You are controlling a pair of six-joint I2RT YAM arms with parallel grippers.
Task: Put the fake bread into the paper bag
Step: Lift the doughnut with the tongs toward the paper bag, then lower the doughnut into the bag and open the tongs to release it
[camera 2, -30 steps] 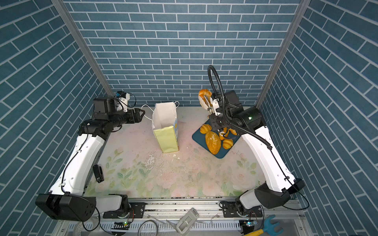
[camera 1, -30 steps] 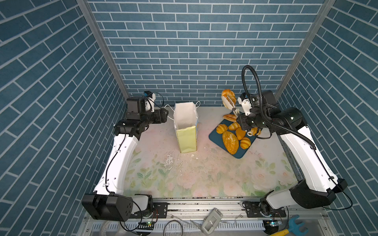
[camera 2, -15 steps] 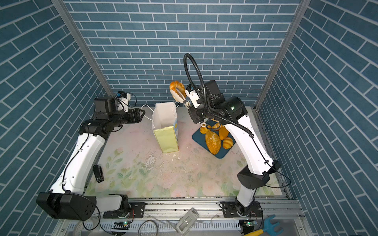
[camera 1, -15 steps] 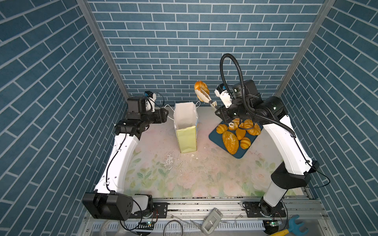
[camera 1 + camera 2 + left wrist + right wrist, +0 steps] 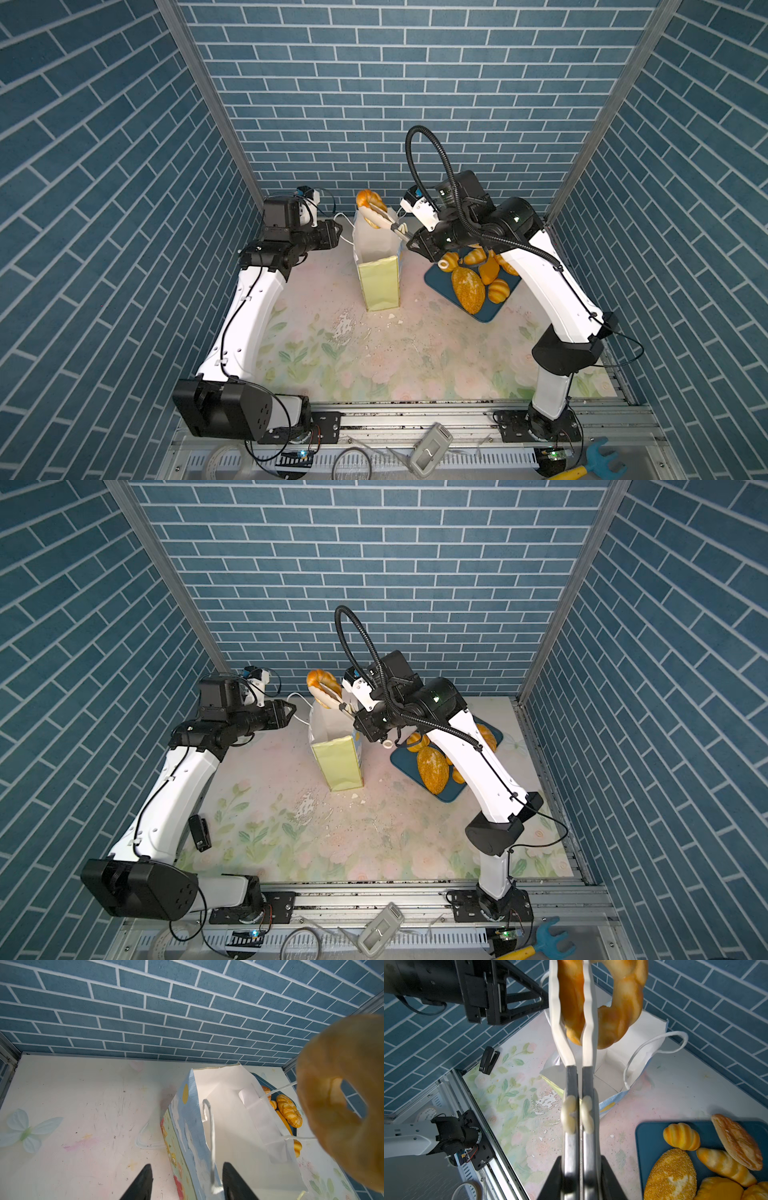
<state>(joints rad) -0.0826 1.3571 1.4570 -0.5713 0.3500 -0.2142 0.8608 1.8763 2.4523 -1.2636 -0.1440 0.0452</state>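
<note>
A ring-shaped fake bread (image 5: 368, 199) (image 5: 318, 677) (image 5: 618, 1012) hangs over the mouth of the paper bag (image 5: 380, 282) (image 5: 338, 764), pinched in white-tipped tongs (image 5: 588, 1084). My right gripper (image 5: 581, 1159) (image 5: 419, 242) is shut on the tongs' metal handles. The bag stands upright and open, white inside (image 5: 228, 1115). My left gripper (image 5: 187, 1165) (image 5: 337, 232) is open; its jaws straddle the bag's cord handle without pressing it. Several other breads, among them a large speckled loaf (image 5: 467, 289) (image 5: 669, 1174), lie on the dark blue tray (image 5: 486, 316).
The back brick wall (image 5: 374, 124) stands close behind the bag. A small black stapler (image 5: 200, 832) (image 5: 489, 1060) lies on the floral mat near the left arm. White flakes (image 5: 343, 324) are scattered in front of the bag. A metal rail (image 5: 415, 415) bounds the front.
My right arm has swung left from above the tray, carrying the ring bread in the tongs to above the bag's mouth. The left jaws have narrowed around the bag's cord handle.
</note>
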